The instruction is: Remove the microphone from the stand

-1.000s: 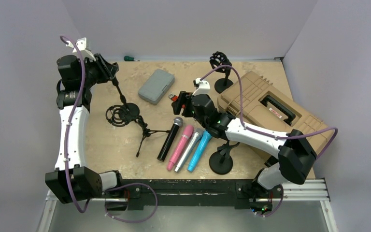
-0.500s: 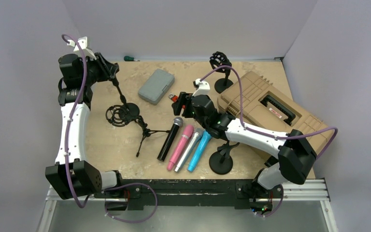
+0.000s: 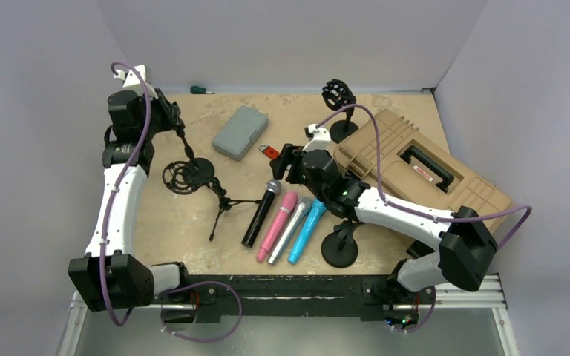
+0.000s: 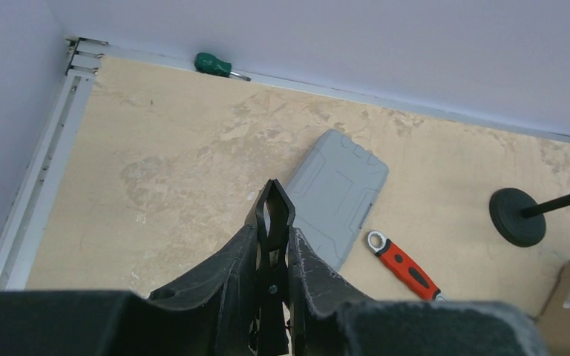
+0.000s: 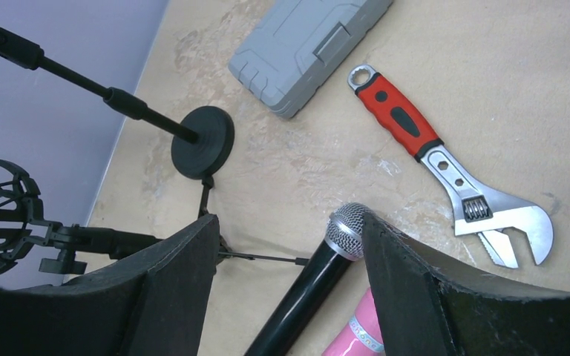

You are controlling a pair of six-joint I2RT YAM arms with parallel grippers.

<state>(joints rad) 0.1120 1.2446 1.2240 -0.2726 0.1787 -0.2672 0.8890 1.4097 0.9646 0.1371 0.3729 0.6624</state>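
left arm has moved slightly inward and the right wrist has pulled back a bit, the red-handled wrench [image 3: 268, 151] still in view. top view: left gripper [image 3: 169, 113] clamps the upper rod of the tilted round-base stand [image 3: 202, 167]. right gripper [image 3: 283, 157] hangs just behind the black microphone [image 3: 261, 213], which lies flat on the table [image 3: 185, 230] beside the pink microphone [image 3: 277, 226], off any stand. left wrist: fingers [image 4: 230, 267] pinched shut on the black rod, with the grey case [image 4: 338, 196] and green screwdriver [image 4: 214, 64] beyond. right wrist: jaws wide open, holding nothing, the black mic's mesh head low between them. shock mount [image 5: 0, 215] sits at the left edge.
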